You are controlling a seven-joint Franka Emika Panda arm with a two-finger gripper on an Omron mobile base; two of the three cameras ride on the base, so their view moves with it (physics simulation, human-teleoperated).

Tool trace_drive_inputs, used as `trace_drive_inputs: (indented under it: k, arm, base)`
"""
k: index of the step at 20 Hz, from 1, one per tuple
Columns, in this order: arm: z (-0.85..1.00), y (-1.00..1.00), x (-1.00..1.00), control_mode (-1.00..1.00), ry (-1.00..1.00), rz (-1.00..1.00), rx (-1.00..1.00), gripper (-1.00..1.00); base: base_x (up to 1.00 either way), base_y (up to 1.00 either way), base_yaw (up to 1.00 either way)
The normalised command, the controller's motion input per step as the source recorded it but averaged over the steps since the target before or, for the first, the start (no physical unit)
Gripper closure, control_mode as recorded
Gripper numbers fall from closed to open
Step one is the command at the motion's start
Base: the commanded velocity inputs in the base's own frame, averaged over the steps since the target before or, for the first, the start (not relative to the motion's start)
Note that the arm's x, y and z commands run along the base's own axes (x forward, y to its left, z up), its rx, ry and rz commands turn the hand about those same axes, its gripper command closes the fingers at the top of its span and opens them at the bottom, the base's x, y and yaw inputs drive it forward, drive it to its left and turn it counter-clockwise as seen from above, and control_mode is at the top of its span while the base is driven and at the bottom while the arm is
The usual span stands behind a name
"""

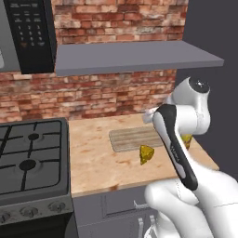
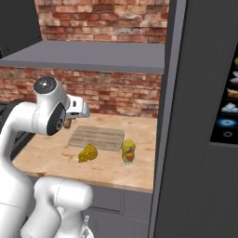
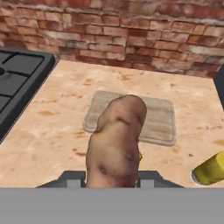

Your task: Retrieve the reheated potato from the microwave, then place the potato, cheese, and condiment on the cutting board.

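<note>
— What's the claw [image 3: 112, 177] doing?
— Its fingers are clamped on the potato [image 3: 115, 144], which sticks up between them in the hand view, above the table [image 1: 97, 158].

— And below it?
— The cutting board [image 3: 159, 120] lies flat on the table near the brick wall [image 3: 131, 39], bare of food.

— The rest?
— The cheese [image 2: 87, 153] sits on the table just off the board's front edge. The condiment [image 2: 128, 152] stands upright beside the board's right front corner. The microwave [image 1: 28, 32] hangs up left, above the stove [image 1: 30, 158].
</note>
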Motion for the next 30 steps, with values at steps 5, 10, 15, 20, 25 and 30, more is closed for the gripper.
trace_drive_inputs:
  k: [5,10,15,20,25,30]
  arm:
    - [-0.34,0.41,0.44,-1.00,0.20,-0.07,0.00,1.00]
    - [-0.36,0.32,0.56,-1.00,0.12,-0.01,0.00,1.00]
    - [-0.40,0.20,0.57,-1.00,0.03,0.00,0.01,1.00]
    - [-0.46,0.15,0.50,-1.00,0.04,-0.01,0.03,1.00]
    - [-0.49,0.07,0.40,-1.00,0.01,-0.01,0.07,1.00]
    - [-0.47,0.09,0.31,-1.00,0.00,-0.02,0.01,1.00]
  base:
    - [0.00,0.00,0.00]
    - [0.00,0.00,0.00]
    - [0.00,0.00,0.00]
    - [0.00,0.00,0.00]
    - [0.00,0.00,0.00]
    - [0.00,0.00,0.00]
